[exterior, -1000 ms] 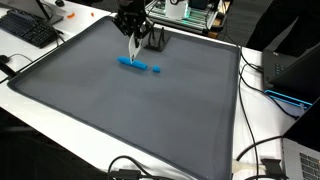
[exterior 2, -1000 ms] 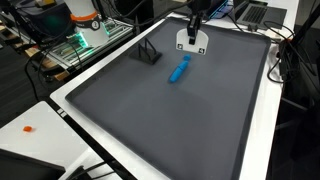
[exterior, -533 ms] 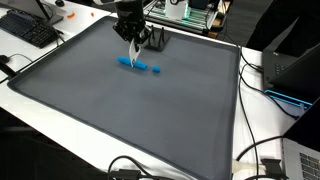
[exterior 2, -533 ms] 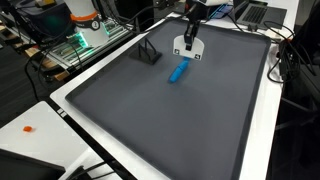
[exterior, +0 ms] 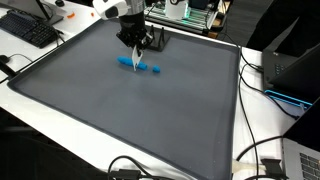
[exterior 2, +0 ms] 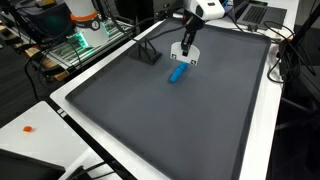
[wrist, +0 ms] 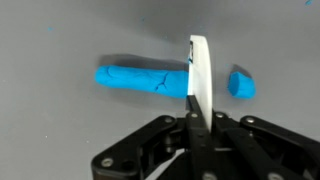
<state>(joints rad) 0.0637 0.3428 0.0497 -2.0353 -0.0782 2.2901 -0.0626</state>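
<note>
My gripper point(wrist: 196, 120) is shut on a thin white blade point(wrist: 198, 70) that hangs on edge over the right end of a blue dough roll point(wrist: 143, 80). A small cut-off blue piece point(wrist: 241, 84) lies just right of the blade. In both exterior views the gripper point(exterior: 134, 42) point(exterior 2: 189, 38) hangs over the far part of a dark grey mat point(exterior: 120, 110). There the white blade point(exterior: 135, 60) point(exterior 2: 187, 54) hangs just above the blue roll point(exterior: 126, 63) point(exterior 2: 177, 73). The small piece point(exterior: 156, 69) lies beside it.
A small black stand point(exterior 2: 150, 53) point(exterior: 156, 40) sits on the mat near the roll. The mat lies on a white table. A keyboard point(exterior: 30, 30), a laptop point(exterior: 292, 70), cables point(exterior: 255, 150) and electronics point(exterior 2: 85, 35) ring the mat's edges.
The gripper has come down with the white blade towards the blue roll, and the blade is now just above the roll's end. The roll and the small piece have not moved.
</note>
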